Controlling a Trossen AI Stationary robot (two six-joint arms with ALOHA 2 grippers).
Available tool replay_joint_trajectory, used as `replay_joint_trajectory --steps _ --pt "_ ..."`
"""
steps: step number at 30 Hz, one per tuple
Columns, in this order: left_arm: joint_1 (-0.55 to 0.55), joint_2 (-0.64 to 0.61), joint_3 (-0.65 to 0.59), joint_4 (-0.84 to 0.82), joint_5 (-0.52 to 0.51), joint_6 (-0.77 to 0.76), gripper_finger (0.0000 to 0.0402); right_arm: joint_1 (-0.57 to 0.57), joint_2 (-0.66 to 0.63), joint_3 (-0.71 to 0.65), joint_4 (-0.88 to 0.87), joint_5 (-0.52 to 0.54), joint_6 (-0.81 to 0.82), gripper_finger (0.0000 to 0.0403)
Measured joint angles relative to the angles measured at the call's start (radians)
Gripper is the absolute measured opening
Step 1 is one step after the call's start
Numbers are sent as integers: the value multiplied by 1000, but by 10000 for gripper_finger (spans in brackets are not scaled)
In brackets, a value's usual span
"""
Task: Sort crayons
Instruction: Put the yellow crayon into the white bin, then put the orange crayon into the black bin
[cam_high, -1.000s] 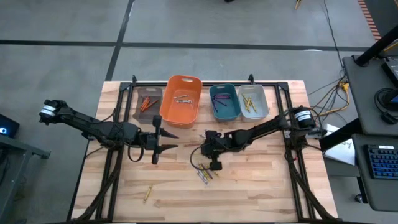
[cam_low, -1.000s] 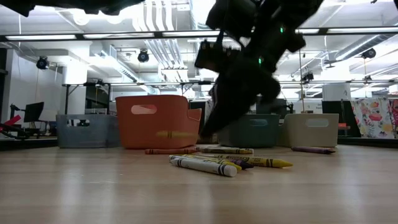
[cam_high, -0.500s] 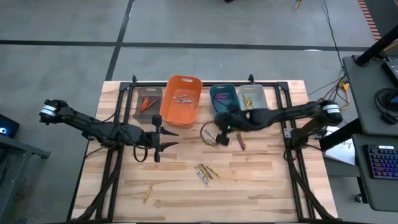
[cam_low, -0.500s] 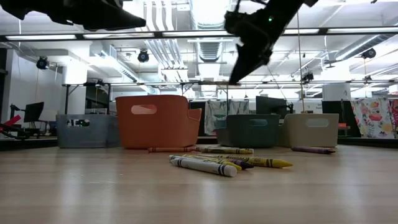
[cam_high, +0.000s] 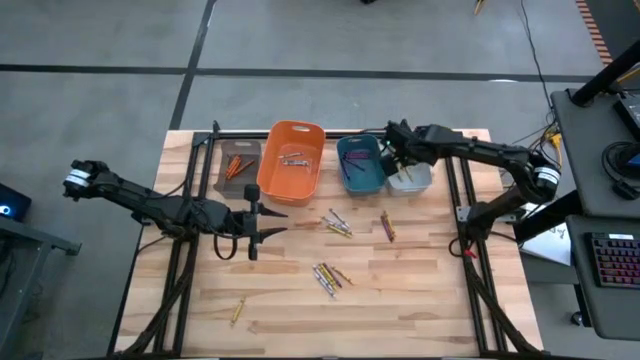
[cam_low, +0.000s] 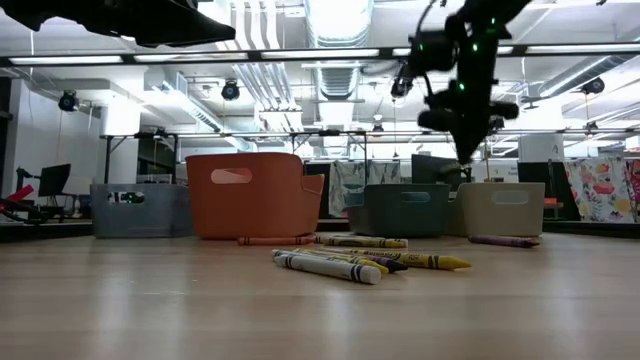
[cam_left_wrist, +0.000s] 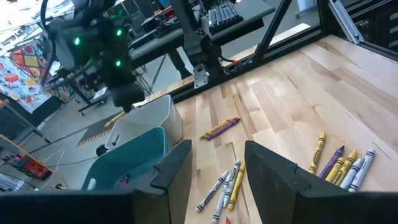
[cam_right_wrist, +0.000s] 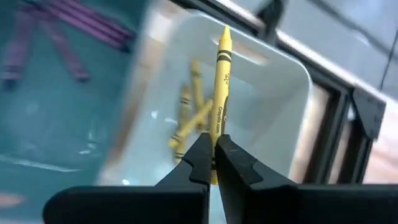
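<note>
Now the right hand (cam_right_wrist: 212, 163) is clenched on a yellow crayon (cam_right_wrist: 219, 93) above the pale bin (cam_right_wrist: 283, 93) holding other yellow ones. I'd let go only once it's well inside the rim. Left hand (cam_high: 253, 224) waits unclenched over the surface (cam_high: 420, 290).

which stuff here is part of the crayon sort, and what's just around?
Job:
yellow crayon pinched in right gripper, over grey bin
loose crayons on table
brown bin, orange bin, teal bin
left gripper, open, waiting

Around:
keyboard, cables
</note>
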Motion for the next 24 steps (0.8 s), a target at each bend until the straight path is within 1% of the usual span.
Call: replay_joint_trajectory --steps 2,6,8,11,15,19,24 --pt "0 0 0 0 0 0 131 -46 5 -20 -5 -44 -2 9" --pt "0 0 0 0 0 -4 131 -91 17 -56 -2 -106 6 9" --pt "0 0 0 0 0 -7 131 -95 28 -71 4 -95 7 9" --pt "0 0 0 0 0 -16 131 -94 42 -83 20 -42 6 9" --pt "0 0 0 -1 0 -37 131 -94 48 -93 56 -32 3 14" --pt "0 4 0 -4 0 -70 131 -94 48 -94 66 -31 -5 40" --pt "0 14 0 -6 0 -97 131 -94 48 -94 81 -31 -13 90"
